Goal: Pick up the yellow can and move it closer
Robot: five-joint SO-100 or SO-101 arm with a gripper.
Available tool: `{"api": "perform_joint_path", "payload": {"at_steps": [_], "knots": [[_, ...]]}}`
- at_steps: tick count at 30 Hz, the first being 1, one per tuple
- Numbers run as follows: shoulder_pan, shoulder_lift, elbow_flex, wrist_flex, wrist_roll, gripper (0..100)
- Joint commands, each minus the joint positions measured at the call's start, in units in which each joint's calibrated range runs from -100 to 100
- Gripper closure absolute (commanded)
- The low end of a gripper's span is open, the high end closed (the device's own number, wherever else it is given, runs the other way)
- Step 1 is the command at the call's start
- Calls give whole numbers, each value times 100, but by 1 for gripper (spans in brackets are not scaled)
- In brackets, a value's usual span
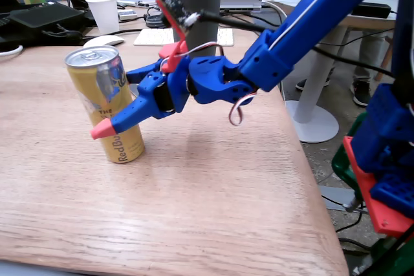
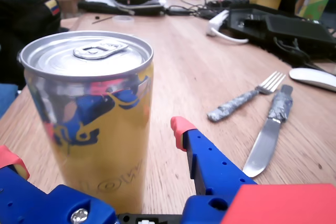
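Blue gripper (image 2: 97, 148) fingers sat spread at lower frame, flanking the yellow can (image 2: 92, 124), which stood upright, long axis vertical, silver top upward, on the table (image 2: 210, 77).

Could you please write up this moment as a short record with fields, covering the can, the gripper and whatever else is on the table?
target: yellow can, upright on the wooden table, unopened tab
gripper: gripper, jaws open, one finger on each side of the can in the wrist view
contact: cannot tell whether the fingertips touch the can
can lifted: no, its base rests on the table
behind the arm: dark grey tumbler, two paper cups
beside the can, wrist view: fork, knife, white mouse
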Motion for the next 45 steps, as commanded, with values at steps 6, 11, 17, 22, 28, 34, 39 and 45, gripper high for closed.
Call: {"api": "perform_joint_path", "payload": {"at_steps": [6, 11, 17, 22, 28, 34, 39, 45], "knots": [[-163, 812, -1396, -63, 15, 43], [-772, 872, -1453, -129, 15, 43], [-789, 872, -1462, -88, 15, 43], [-789, 872, -1462, -104, 15, 63], [-789, 924, -1453, -137, 15, 86], [-789, 855, -1340, -71, 68, 85], [-789, 366, -1189, -55, 24, 85], [-789, -1263, 463, -55, 20, 85]]}}
